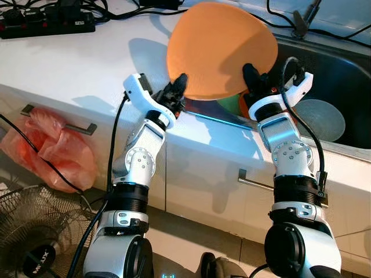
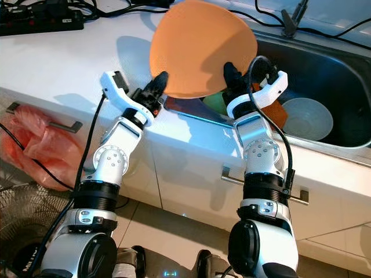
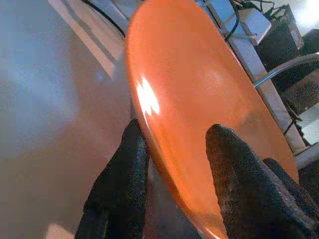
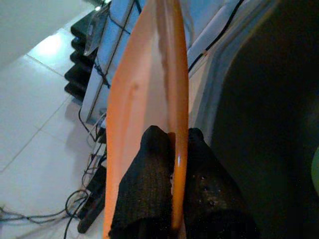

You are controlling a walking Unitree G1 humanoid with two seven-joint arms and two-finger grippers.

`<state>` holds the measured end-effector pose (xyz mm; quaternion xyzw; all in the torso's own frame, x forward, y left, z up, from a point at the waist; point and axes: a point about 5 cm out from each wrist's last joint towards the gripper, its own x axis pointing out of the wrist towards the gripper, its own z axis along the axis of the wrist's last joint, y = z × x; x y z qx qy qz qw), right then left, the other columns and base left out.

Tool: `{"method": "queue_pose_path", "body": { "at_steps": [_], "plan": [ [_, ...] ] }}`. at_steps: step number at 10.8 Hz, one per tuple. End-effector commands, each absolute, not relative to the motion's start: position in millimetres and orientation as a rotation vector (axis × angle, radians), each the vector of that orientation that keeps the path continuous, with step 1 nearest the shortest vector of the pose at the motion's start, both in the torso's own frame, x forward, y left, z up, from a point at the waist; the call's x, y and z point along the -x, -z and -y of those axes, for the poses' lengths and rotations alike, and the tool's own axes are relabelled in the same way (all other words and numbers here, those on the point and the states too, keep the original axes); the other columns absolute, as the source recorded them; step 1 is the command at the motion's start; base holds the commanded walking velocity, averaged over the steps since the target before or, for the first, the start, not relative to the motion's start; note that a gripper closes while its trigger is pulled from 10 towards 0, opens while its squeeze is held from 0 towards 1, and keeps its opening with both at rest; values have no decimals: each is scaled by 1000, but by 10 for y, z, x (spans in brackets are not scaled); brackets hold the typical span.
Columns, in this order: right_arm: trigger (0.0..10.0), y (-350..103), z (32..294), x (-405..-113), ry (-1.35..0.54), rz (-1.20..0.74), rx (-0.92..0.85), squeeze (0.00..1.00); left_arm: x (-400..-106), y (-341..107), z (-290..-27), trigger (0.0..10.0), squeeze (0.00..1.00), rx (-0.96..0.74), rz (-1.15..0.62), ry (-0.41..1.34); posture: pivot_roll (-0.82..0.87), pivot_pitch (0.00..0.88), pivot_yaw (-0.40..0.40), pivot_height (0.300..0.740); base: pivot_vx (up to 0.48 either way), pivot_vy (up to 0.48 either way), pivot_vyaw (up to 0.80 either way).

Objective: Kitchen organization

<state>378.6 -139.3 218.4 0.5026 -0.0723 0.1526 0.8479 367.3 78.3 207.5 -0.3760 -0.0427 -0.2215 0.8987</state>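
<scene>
I have the orange plate (image 1: pixel 223 49) held up on edge over the near rim of the sink (image 1: pixel 342 75), between both hands. My right hand (image 4: pixel 174 209) is clamped on its rim, one finger on each face. My left hand (image 3: pixel 172 169) straddles the opposite rim with its fingers apart; they lie along the plate, but I cannot tell that they press it firmly.

The risk I see is the plate slipping. It is smooth and glossy, gripped only at its thin edge, and tilted well off level. If my right hand loosens or my two arms move out of step, the plate could twist free and drop onto the table (image 1: pixel 69 63) edge or into the sink. A hard squeeze at the rim could also chip it.

Below the plate, at about 5 o'clock from it, a pale bowl (image 1: pixel 319 119) sits in the sink; something green (image 1: pixel 229 104) and something orange lie just under the plate's lower edge. These would take the hit in a fall, and they crowd the spot if I set the plate down there.

At 10 o'clock, a black power strip (image 1: pixel 46 23) with its cables lies on the table, and more cables run along the back at 12 o'clock, near the sink. A swing that way could snag them.
</scene>
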Motion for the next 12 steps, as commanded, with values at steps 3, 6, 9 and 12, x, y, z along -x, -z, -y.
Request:
{"method": "queue_pose_path", "body": {
  "at_steps": [3,6,9,12],
  "plan": [
    [0,-2213,1603,-3844,-180,199,-1125,0,-3619,-2046,-636,10000,1000,699,68,520,51,154,-44,740,0,0,0],
    [0,-2210,1797,-3865,-59,241,-1126,0,-3605,-2039,-621,10000,0,614,61,538,53,151,-39,740,0,0,0],
    [0,-2171,1952,-3863,49,267,-1082,0,-3572,-2048,-576,10000,0,450,68,572,55,152,-39,740,0,0,0],
    [0,-2164,2030,-3857,112,287,-949,0,-3505,-2009,-563,10000,0,221,58,604,58,152,-38,740,0,0,0]
  ]
}}
